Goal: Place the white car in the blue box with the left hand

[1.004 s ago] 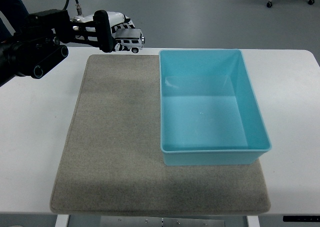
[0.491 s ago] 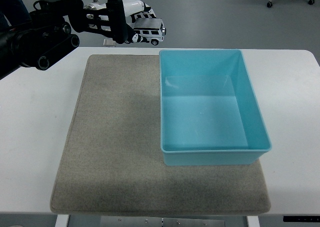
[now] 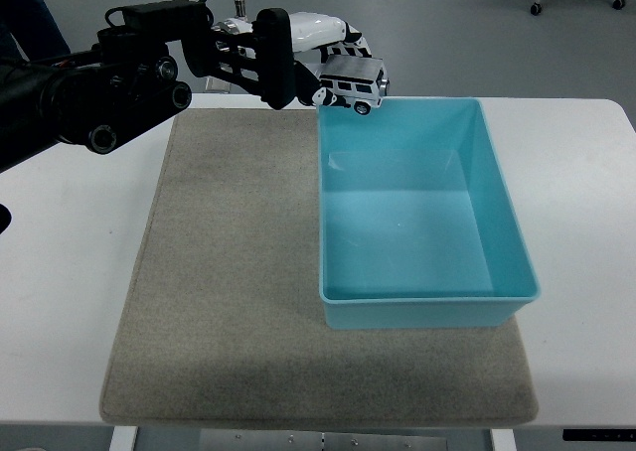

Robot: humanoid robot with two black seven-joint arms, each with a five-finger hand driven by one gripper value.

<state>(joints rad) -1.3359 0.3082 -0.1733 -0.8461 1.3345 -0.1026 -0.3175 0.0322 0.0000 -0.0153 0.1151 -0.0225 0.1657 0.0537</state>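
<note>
The white car (image 3: 354, 83), clasped in the left hand (image 3: 316, 56), has travelled right from beyond the grey mat (image 3: 229, 272) to the blue box's (image 3: 497, 223) far-left corner, so only release over its interior remains.

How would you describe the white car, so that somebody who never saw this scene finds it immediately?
Start from the blue box on the right part of the grey mat on the white table. At the box's far left corner, the left hand holds the white car in the air above the rim. It is the only toy here, small, with dark windows and black wheels.
</note>
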